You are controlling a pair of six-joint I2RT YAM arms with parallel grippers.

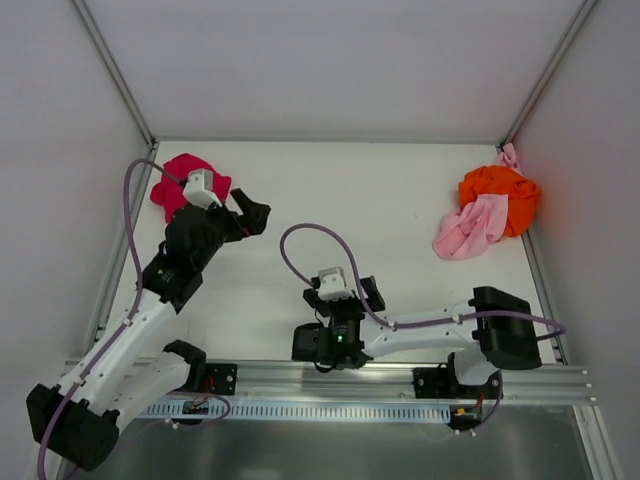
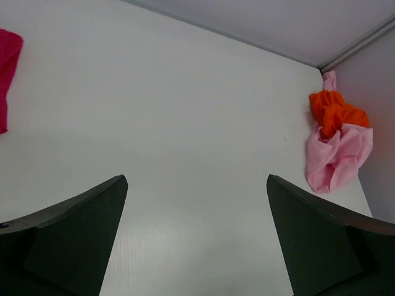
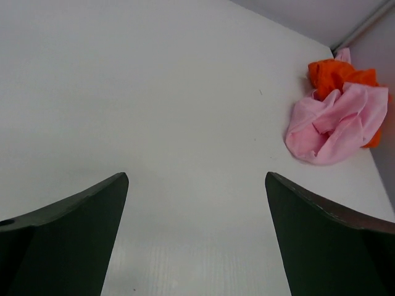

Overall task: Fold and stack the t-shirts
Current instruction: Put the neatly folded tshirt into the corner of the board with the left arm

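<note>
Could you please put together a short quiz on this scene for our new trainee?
1. True or false: the left gripper is shut on the crimson t-shirt.
2. Which shirt touches the orange t-shirt in the far right corner? A) the crimson one B) the pale pink t-shirt C) neither
3. How many t-shirts on the table are already folded?
Key: 1. False: its fingers stand apart and empty, beside that shirt. 2. B. 3. Zero: all three lie crumpled.
</note>
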